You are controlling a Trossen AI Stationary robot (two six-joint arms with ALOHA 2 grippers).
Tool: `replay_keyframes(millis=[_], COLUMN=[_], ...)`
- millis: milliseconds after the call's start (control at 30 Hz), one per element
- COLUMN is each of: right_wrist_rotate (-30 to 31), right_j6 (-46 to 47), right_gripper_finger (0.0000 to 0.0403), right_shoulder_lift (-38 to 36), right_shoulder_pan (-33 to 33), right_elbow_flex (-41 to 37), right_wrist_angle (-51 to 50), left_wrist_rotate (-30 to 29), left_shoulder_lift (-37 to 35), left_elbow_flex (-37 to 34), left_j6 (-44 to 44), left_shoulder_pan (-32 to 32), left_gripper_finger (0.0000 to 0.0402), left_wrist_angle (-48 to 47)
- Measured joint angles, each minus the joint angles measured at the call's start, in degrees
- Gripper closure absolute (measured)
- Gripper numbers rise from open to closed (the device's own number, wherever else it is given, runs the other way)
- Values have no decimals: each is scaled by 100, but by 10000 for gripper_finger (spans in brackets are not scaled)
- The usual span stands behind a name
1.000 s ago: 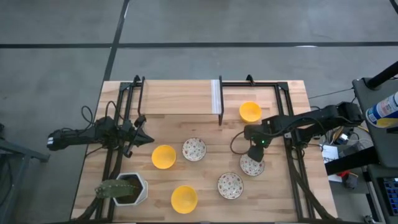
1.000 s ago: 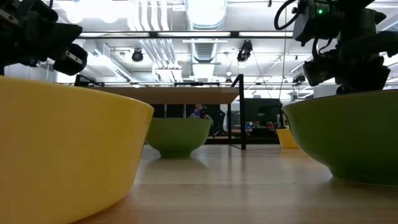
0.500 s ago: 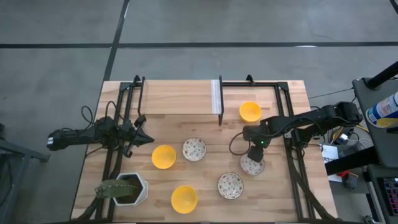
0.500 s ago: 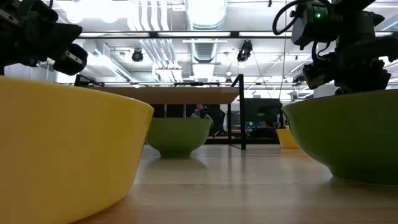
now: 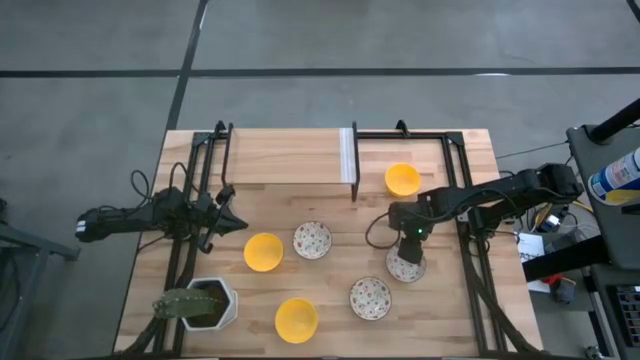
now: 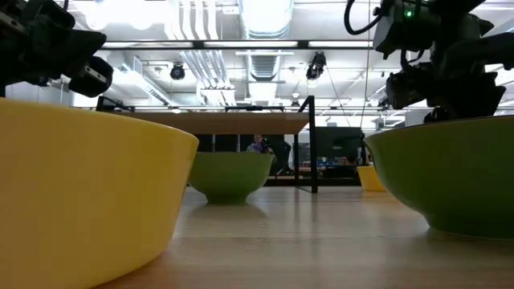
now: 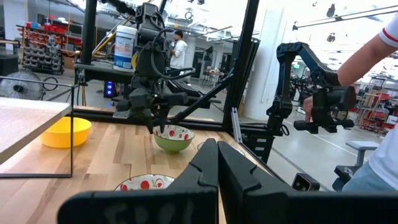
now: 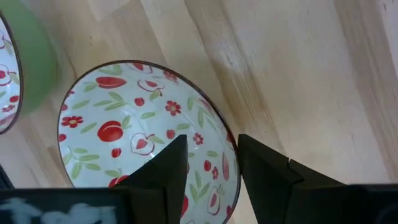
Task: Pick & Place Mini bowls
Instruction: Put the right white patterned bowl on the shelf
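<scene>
Right gripper (image 5: 407, 250) poised directly above a white, fruit-patterned mini bowl with a green outside (image 5: 404, 266), on the right side of the light wooden table (image 5: 300, 165).
Right wrist view alone shows the fingers (image 8: 163, 169) parted, straddling the bowl's rim (image 8: 231, 149); the high view hides this. Left gripper (image 5: 228, 221), fingers closed on nothing in its wrist view, waits at the table's left beside a plain yellow bowl (image 5: 263, 252).
</scene>
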Motion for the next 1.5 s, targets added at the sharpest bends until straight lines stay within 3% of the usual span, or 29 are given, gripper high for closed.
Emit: replay_keyframes(millis=[200, 533, 800, 1500], right_wrist_rotate=[-319, -253, 366, 248], right_j6=[-189, -1406, -2062, -1595], right_gripper_finger=[266, 266, 266, 282], right_shoulder_lift=[-135, -261, -105, -66], right_shoulder_pan=[11, 9, -2, -4], right_elbow_flex=[148, 562, 543, -249], right_wrist_angle=[55, -36, -378, -99], left_wrist_rotate=[0, 2, 1, 2], left_shoulder_lift=[-2, 3, 3, 29], left_elbow_flex=[0, 0, 0, 0], left_j6=[0, 0, 0, 0], left_shoulder_pan=[1, 0, 0, -1], left_gripper_finger=[402, 402, 402, 402], left_wrist_angle=[0, 2, -1, 2])
